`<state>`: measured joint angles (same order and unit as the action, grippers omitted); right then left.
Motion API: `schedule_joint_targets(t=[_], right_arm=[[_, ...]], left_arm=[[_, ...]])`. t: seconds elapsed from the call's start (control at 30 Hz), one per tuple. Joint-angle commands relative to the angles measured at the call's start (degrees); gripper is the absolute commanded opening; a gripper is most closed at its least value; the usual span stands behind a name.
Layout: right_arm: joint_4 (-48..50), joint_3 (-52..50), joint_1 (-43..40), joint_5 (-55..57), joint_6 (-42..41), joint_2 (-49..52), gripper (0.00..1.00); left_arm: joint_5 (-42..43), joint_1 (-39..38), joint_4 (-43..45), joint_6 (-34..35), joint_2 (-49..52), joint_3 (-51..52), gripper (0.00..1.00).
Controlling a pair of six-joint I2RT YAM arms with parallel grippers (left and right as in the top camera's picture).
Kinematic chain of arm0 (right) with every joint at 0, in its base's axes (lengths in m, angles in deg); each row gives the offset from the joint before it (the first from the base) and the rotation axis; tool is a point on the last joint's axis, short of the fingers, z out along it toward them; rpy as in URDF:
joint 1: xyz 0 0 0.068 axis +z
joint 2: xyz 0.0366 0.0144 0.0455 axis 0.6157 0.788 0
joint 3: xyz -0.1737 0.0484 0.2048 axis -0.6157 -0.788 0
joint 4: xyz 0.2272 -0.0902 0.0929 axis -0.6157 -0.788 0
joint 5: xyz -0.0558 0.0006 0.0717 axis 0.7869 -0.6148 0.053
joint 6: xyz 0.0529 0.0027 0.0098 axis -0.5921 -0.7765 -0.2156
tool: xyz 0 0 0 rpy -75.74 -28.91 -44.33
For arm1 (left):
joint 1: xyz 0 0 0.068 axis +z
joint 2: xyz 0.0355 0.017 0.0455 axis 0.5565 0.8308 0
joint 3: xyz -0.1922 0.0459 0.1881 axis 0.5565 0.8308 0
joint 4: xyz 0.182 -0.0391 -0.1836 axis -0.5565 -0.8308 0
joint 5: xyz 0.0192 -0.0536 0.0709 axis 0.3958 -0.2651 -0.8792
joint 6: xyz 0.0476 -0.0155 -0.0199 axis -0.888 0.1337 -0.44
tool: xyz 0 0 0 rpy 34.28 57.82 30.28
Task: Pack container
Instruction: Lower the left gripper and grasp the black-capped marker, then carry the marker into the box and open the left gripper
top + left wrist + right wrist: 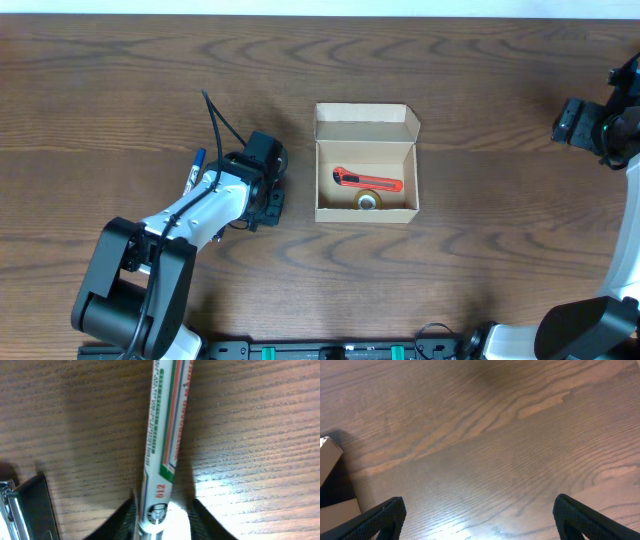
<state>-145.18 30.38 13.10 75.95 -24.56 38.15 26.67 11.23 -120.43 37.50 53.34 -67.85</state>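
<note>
The container (366,213), a small tan cardboard box with its flap lid (365,124) folded back, stands open at the table's middle. Inside lie a red utility knife (366,180) and a roll of tape (368,201). To its left a white marker (162,435) with a blue cap (198,158) lies on the wood. My left gripper (164,522) straddles the near end of another white, striped stick: one finger touches the barrel and a bright gap shows on the other side. My right gripper (480,515) hangs open and empty over bare wood at the far right.
In the overhead view the left arm (215,200) covers most of the marker. A dark block with a metal edge (27,510) sits left of the striped stick. A corner of the box (329,457) shows at the left edge of the right wrist view.
</note>
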Motion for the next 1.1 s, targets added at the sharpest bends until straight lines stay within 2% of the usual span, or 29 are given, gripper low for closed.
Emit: schedule_joint_targets(t=[0.0,0.03,0.1,0.13,0.33,0.43,0.57,0.67,0.77,0.93,1.07], right_arm=[[-0.04,-0.33,-0.13,-0.44,0.42,0.24,0.92],[-0.07,-0.33,-0.13,-0.48,0.42,0.24,0.93],[-0.04,-0.33,-0.13,-1.29,0.44,0.24,0.92],[-0.04,-0.33,-0.13,-1.7,0.46,0.24,0.93],[-0.04,-0.33,-0.13,-1.7,0.66,0.24,0.92],[-0.07,-0.33,-0.15,-1.68,0.7,0.24,0.92],[0.28,-0.31,-1.09,-0.92,0.31,-0.59,0.84],[0.42,-0.33,-4.31,3.52,-8.04,-1.77,0.83],[0.04,-0.33,-10.1,2.16,-13.94,-2.56,0.86],[-1.92,-0.33,-18.18,-4.7,-14.84,-2.64,0.85],[-2.45,-0.33,-20.52,-5.31,-14.8,-2.64,0.84]], left_arm=[[-0.02,0.07,-0.37,0.17,0.22,0.24,0.19],[-0.02,0.07,-0.61,0.17,0.22,0.24,0.15],[-0.02,0.07,-0.79,0.17,0.22,0.24,0.13],[-0.02,0.07,-0.81,0.17,0.22,0.24,0.06],[-0.02,0.07,-1.68,0.17,0.09,0.07,0.06],[0.0,0.07,-4.79,0.15,-0.61,-1.57,0.06],[1.07,0.07,-9.53,-2.19,-3.1,-5.57,0.06],[1.51,0.04,-12.07,-5.33,-5.88,-8.87,0.06],[1.77,-0.02,-14.8,-8.98,-8.72,-12.13,0.06],[3.63,-2.27,-16.26,-17.09,-11.45,-15.32,0.06],[4.48,-7.61,-16.94,-26.12,-11.69,-17.29,0.06]])
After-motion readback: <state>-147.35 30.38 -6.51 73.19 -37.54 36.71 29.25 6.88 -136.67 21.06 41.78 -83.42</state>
